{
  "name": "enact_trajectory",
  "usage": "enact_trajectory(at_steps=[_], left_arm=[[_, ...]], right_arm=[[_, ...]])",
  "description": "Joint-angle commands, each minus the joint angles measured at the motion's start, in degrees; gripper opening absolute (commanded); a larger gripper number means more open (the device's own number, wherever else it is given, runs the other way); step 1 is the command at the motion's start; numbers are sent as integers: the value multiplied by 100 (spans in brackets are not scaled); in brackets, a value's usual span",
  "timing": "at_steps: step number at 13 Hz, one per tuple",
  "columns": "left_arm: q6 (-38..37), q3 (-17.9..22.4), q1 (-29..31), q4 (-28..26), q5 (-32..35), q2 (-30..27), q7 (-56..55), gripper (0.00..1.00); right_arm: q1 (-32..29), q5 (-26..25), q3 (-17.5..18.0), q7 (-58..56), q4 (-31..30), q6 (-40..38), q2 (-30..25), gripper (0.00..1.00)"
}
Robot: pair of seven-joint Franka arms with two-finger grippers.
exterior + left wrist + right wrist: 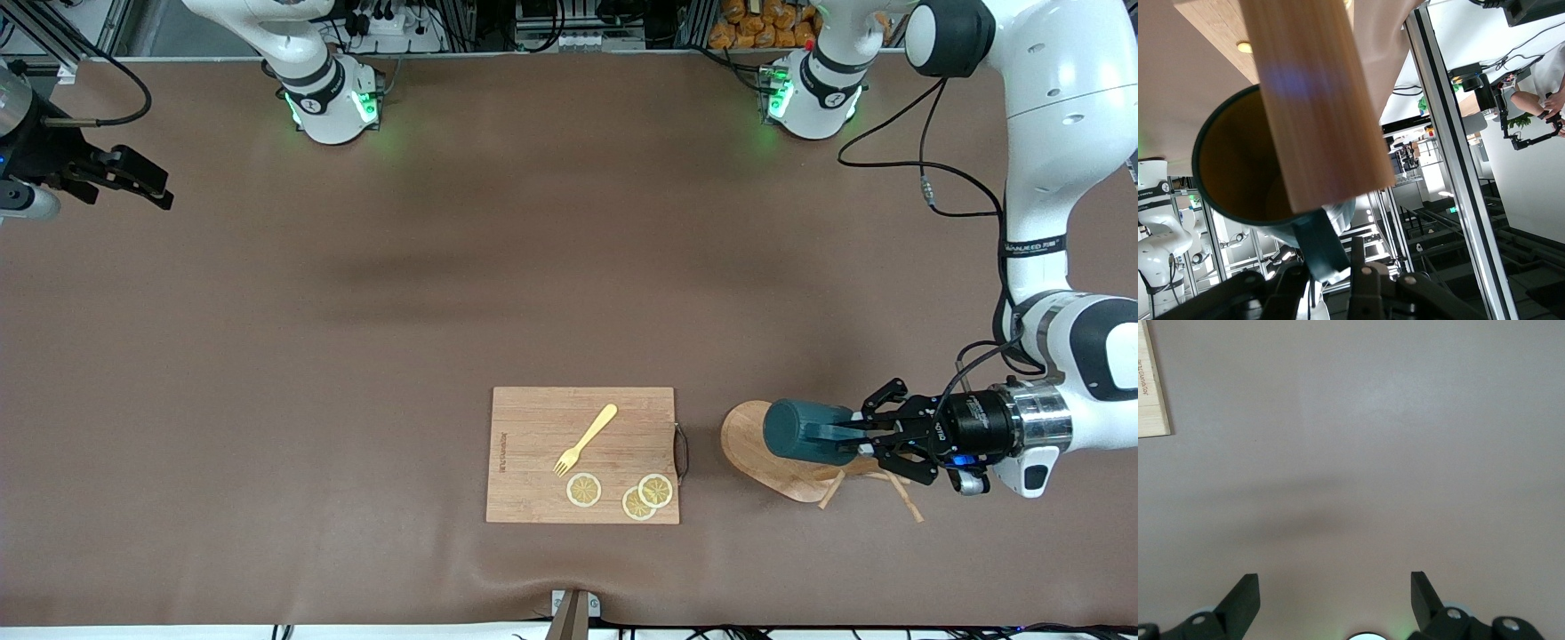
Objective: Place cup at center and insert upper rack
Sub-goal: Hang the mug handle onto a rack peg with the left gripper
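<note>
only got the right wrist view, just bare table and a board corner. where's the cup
Observer: The cup is clamped by its handle in the left gripper, lying on its side over the mug tree's oval base.
Operator: on a peg or not
Observer: The left wrist view shows the tree's post crossing the cup's mouth; whether the handle is on a peg I cannot tell.
Operator: what's on that board
Observer: The cutting board carries a yellow fork and three lemon slices.
Operator: my gripper
Observer: The right gripper waits open at its arm's end of the table.

Cup (pixel 1238 173) in pincer (pixel 1331 280), rack post (pixel 1315 100) across its mouth.
</note>
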Motion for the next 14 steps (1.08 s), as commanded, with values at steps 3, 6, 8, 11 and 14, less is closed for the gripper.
enact_trajectory(at_steps=[3, 6, 8, 11, 14], left_arm=[[-186, -59, 140, 74, -225, 63, 278, 0], [-344, -59, 219, 74, -225, 177, 463, 0], [-353, -59, 254, 74, -225, 195, 543, 0], [-388, -59, 263, 74, -234, 195, 570, 0], [-432, -68, 359, 74, -234, 230, 710, 0]], right_arm=[[62, -68, 6, 88, -133, 98, -141, 100], [124, -68, -3, 70, -125, 133, -149, 100], [115, -68, -20, 53, -98, 150, -158, 100], [115, 2, -20, 70, -107, 264, -158, 100], [115, 38, -29, 70, -107, 283, -158, 100]])
